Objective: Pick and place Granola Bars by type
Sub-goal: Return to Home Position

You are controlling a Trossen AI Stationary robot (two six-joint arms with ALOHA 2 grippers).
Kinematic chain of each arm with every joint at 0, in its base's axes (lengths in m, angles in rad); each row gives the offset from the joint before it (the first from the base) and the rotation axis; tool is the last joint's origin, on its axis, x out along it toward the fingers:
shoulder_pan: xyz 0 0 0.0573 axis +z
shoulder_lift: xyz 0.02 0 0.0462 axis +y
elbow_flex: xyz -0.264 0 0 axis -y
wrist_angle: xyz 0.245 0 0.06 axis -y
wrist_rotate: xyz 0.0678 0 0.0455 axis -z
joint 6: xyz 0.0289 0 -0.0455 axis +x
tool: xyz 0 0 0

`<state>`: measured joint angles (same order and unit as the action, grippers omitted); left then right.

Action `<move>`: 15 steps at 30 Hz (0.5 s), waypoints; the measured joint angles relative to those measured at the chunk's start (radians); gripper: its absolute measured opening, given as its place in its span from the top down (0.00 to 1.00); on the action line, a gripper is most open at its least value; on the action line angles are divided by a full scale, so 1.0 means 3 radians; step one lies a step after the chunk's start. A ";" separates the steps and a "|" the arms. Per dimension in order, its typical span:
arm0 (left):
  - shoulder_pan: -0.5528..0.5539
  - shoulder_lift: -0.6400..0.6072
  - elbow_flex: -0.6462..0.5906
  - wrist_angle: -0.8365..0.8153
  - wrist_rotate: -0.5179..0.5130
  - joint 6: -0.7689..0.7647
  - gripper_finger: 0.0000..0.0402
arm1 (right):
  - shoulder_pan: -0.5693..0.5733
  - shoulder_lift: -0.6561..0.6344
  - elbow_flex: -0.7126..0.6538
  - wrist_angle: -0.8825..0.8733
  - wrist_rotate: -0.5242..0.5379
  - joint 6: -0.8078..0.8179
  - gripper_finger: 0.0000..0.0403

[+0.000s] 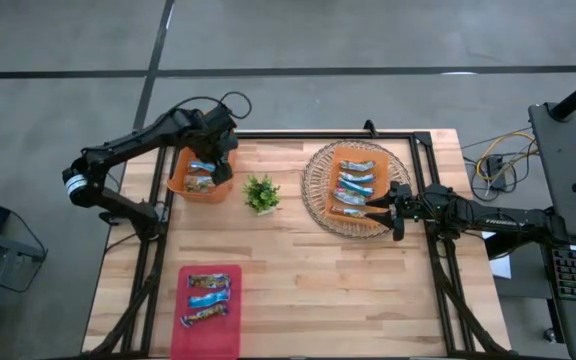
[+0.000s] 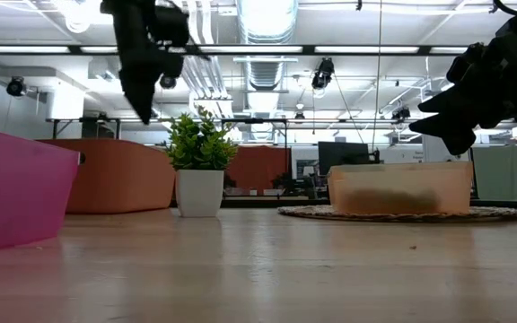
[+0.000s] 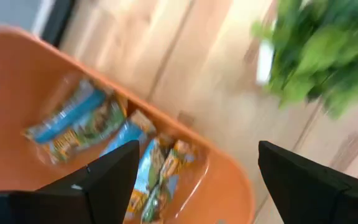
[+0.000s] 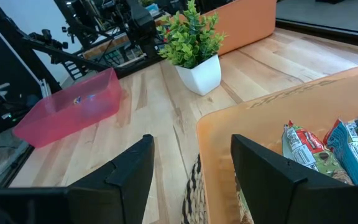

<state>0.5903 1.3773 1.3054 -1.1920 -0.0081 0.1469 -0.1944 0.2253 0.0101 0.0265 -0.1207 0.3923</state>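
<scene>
Several granola bars [image 3: 79, 121] in blue and brown wrappers lie on the floor of an orange bin [image 1: 180, 180] at the table's far left. My left gripper [image 3: 197, 152] hangs open above that bin, near its right wall, with nothing between its fingers. More bars [image 1: 356, 185] lie in a second orange bin [image 4: 241, 118], which stands on a round woven mat [image 1: 318, 185] at the far right. My right gripper [image 4: 191, 146] stands open at that bin's near corner, holding nothing. Three bars [image 1: 208, 295] lie in a pink bin [image 1: 230, 335] at the near left.
A small green plant in a white pot [image 1: 261, 192] stands between the two orange bins, close to my left gripper. The bare wooden tabletop [image 1: 348, 290] stretches across the middle and the near right. A black frame [image 1: 423, 140] runs along the table's edges.
</scene>
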 joint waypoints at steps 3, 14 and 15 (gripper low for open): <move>-0.0102 0.0006 0.0213 0.0013 -0.0004 -0.0158 0.24 | 0.0000 0.0000 0.0000 -0.0001 0.0000 0.0000 0.50; -0.0619 -0.0019 0.0461 0.0747 -0.0002 -0.0531 0.24 | 0.0000 0.0000 -0.0001 -0.0001 0.0000 0.0000 0.50; -0.0671 -0.0039 0.0462 0.0859 -0.0003 -0.0551 0.24 | 0.0000 0.0000 0.0000 0.0000 0.0000 0.0000 0.50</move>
<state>0.3889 1.3656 1.4440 -0.9342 -0.0090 -0.0184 -0.1944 0.2253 0.0101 0.0265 -0.1207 0.3923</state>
